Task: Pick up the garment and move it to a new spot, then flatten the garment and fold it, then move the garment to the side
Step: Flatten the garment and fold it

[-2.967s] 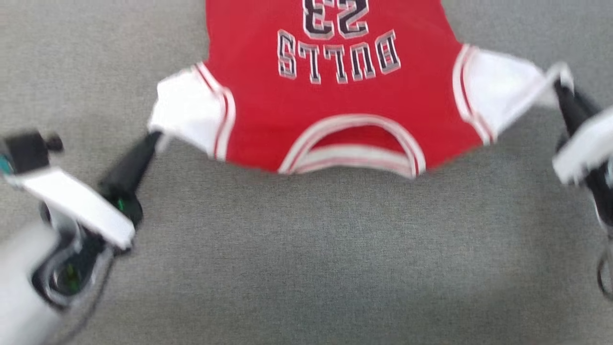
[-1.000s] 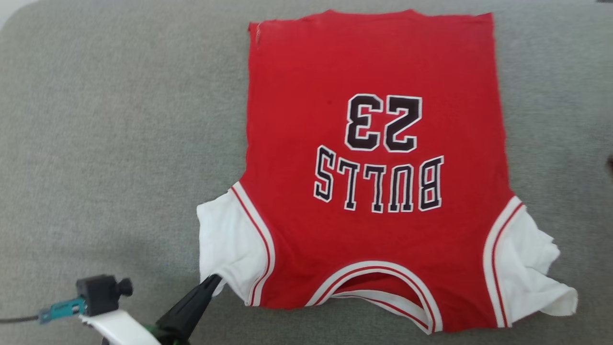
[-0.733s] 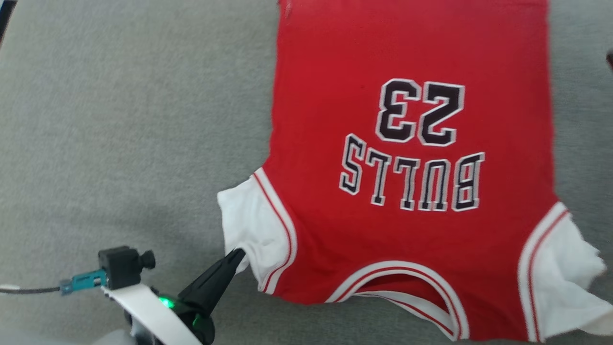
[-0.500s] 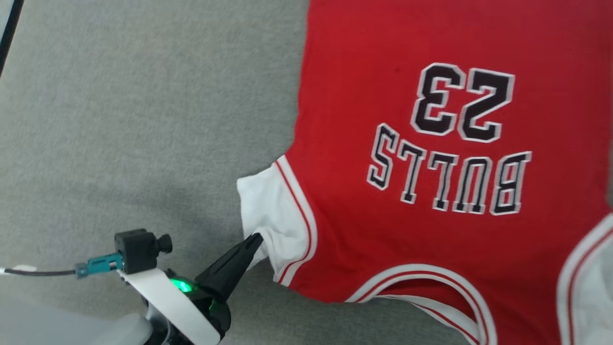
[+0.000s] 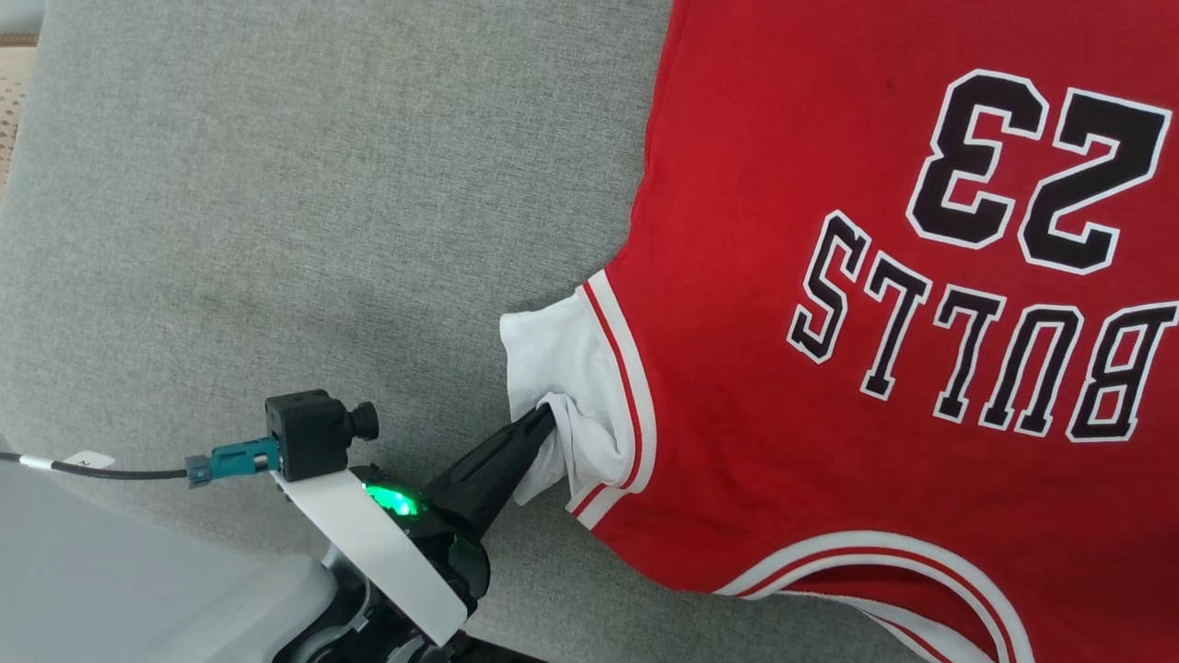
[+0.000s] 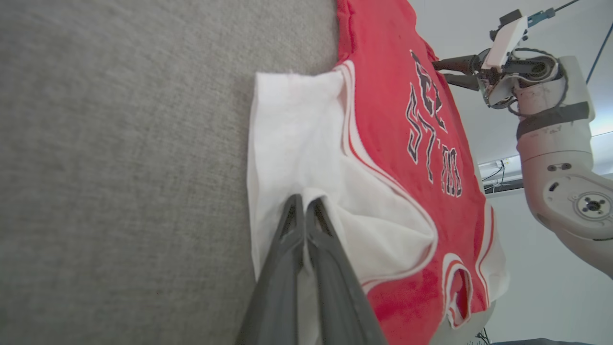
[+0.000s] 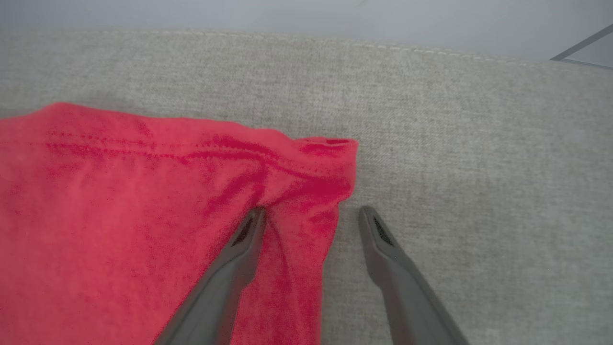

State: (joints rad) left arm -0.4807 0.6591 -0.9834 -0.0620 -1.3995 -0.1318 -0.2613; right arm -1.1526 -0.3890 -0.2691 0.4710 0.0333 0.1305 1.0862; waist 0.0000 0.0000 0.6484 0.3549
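One red garment [image 5: 829, 368], seemingly soft and light, lies flat on a grey cushion [image 5: 276, 230], left gripper [image 5: 543, 422] pinching its white sleeve [image 5: 562, 359], right gripper [image 7: 311, 212] spread astride a hem corner [image 7: 335, 158], both likely good handholds.

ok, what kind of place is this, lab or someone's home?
Likely an indoor lab or test room, though a home isn't ruled out: a broad grey upholstered surface with a stitched edge, a plain pale wall behind it, and a red jersey spread on it.

Grey woven surface [image 5: 276, 184], pale wall [image 6: 527, 306] behind
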